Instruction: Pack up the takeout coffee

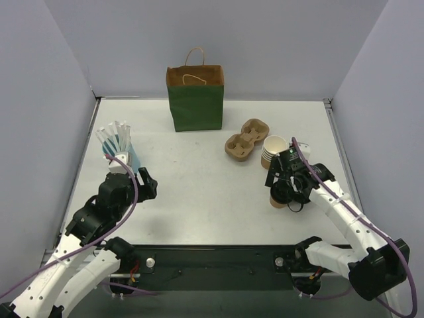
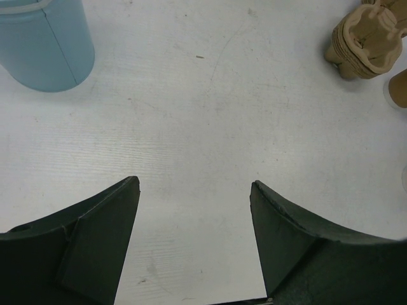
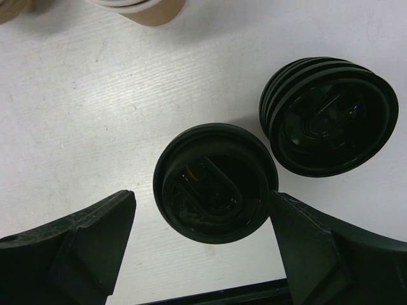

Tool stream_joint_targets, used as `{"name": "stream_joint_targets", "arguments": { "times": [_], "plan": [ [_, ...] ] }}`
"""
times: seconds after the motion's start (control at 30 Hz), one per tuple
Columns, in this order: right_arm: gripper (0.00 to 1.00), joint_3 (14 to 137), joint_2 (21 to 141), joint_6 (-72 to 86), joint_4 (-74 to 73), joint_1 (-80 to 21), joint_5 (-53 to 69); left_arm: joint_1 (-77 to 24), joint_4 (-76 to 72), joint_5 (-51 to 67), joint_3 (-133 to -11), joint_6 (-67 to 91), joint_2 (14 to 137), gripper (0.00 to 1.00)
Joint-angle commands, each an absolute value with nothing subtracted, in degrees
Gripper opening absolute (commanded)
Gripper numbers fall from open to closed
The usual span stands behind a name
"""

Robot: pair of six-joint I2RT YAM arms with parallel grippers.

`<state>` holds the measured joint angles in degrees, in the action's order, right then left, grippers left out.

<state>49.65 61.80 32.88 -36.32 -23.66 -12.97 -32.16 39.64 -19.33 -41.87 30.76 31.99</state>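
White table (image 1: 199,192), walled three sides, my left gripper (image 2: 194,183) spread over open surface, right gripper (image 3: 202,194) spread astride coffee (image 3: 213,171), lids (image 3: 327,117) just beside.

No readable text, label, brand or number. Raised marks on takeout coffee lid (image 3: 215,184) illegible; same on black lid stack (image 3: 327,117) beside it. Green paper bag (image 1: 195,109), far centre: plain front.

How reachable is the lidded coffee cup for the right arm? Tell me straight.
Probably yes. The right gripper hangs open over the takeout coffee, a finger on each side of its lid. Only the stack of loose lids stands close beside, which may crowd one finger.
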Motion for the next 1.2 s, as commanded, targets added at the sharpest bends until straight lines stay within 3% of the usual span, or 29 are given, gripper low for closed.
{"name": "stream_joint_targets", "arguments": {
  "times": [0.0, 0.27, 0.53, 0.73, 1.17],
  "plan": [
    [0.88, 55.1, 58.6, 30.8, -40.2, -23.9, -10.3, -32.2, 37.3, -19.6, -46.5, 29.7, 36.6, 0.79],
    [0.87, 61.3, 55.4, 28.3, -40.6, -29.8, -8.0, -29.3, 30.1, -20.0, -62.0, 29.7, 54.4, 0.75],
    [0.86, 61.9, 54.2, 27.2, -39.5, -37.4, -8.0, -19.0, 21.5, -11.1, -77.9, 33.8, 72.9, 0.68],
    [0.86, 60.4, 54.0, 26.6, -37.3, -38.9, -5.7, -16.6, 4.6, -7.2, -82.9, 31.5, 82.8, 0.65],
    [0.86, 60.1, 59.1, 24.5, -35.1, -40.5, -5.3, -13.4, 10.7, -8.1, -107.8, 35.0, 106.7, 0.61]
  ]
}}
